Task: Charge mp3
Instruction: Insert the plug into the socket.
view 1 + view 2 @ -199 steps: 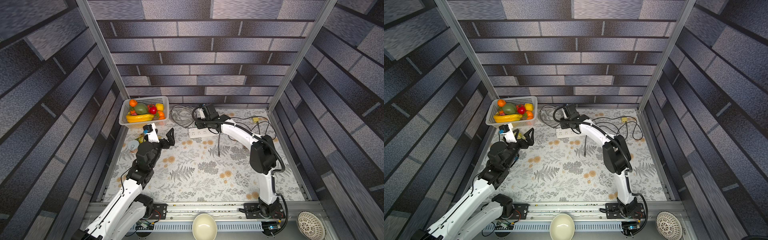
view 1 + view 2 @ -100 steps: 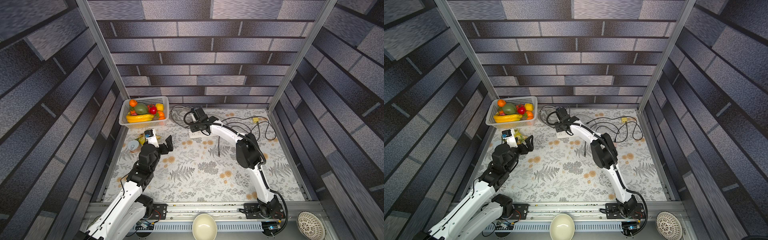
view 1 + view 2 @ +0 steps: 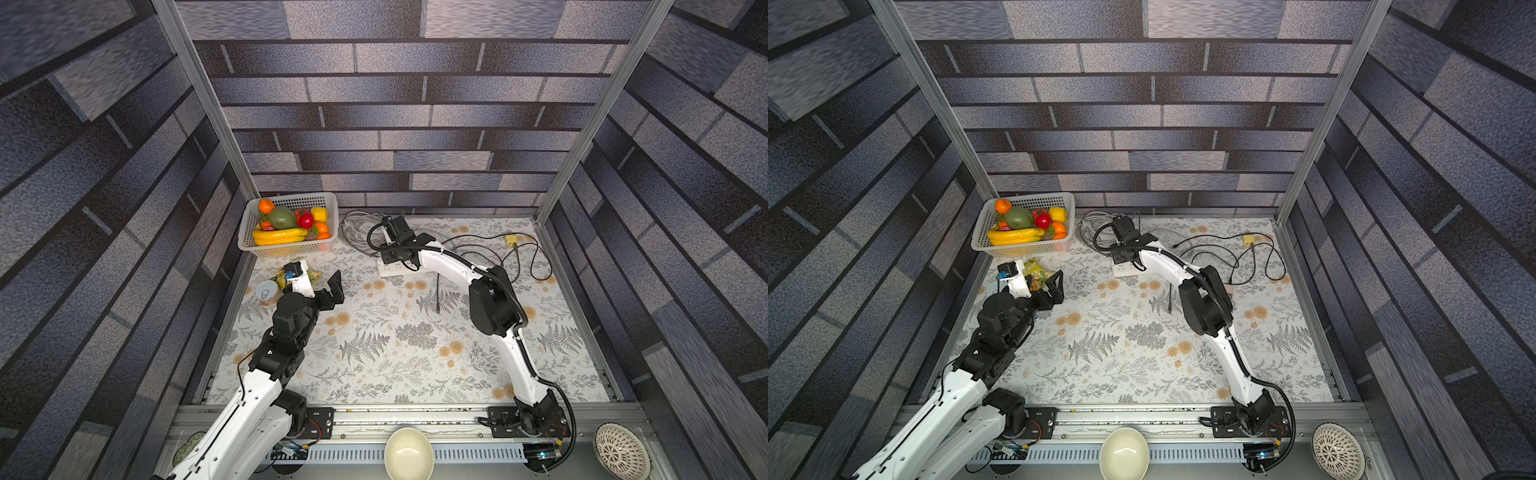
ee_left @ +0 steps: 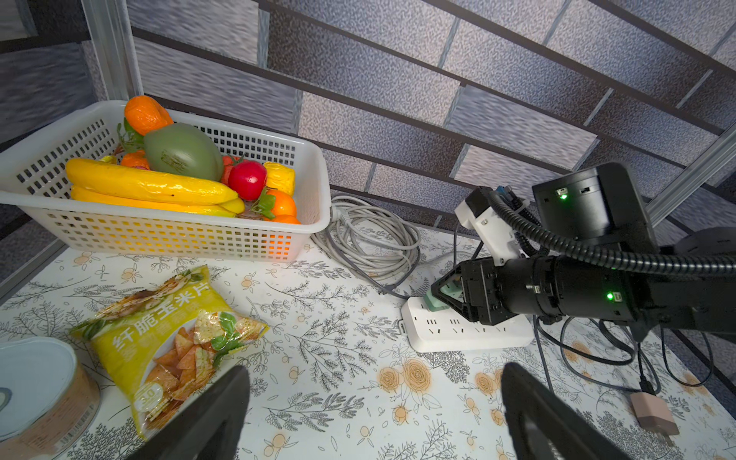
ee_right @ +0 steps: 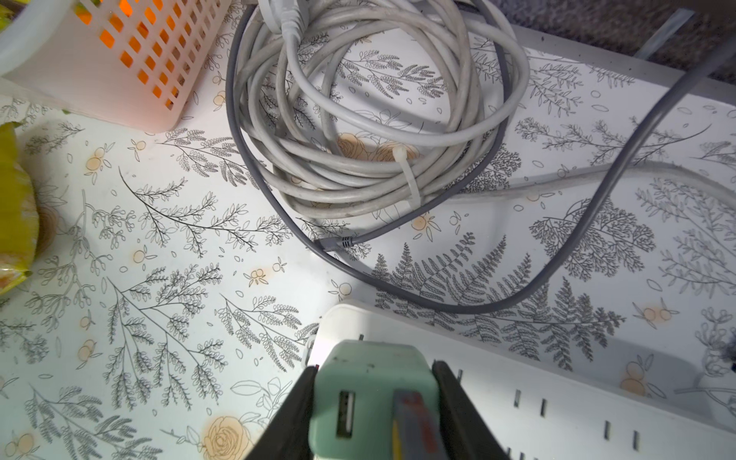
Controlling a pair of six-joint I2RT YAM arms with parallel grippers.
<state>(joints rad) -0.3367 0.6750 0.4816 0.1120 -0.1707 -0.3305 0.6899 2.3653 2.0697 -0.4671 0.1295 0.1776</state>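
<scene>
My right gripper (image 5: 374, 402) is shut on a mint-green USB charger (image 5: 370, 382), with a finger on each of its sides. The charger sits at the left end of the white power strip (image 4: 466, 332), touching its top; whether its prongs are in a socket I cannot tell. In a top view the same gripper (image 3: 400, 258) hangs over the strip (image 3: 392, 270). A small yellow device (image 3: 511, 239), apparently the mp3, lies at the back right with a black cable. My left gripper (image 4: 370, 398) is open and holds nothing, well above the mat in front of the strip.
A white basket (image 4: 159, 239) of toy fruit stands at the back left, with a coil of white cable (image 4: 370, 239) beside it. A yellow snack bag (image 4: 175, 338) and a can (image 4: 36, 394) lie near my left gripper. A pink adapter (image 4: 653, 414) and loose black cables lie to the right.
My right gripper has carried the green charger leftward along the power strip to its left end. My left gripper has drawn back slightly toward the front.
</scene>
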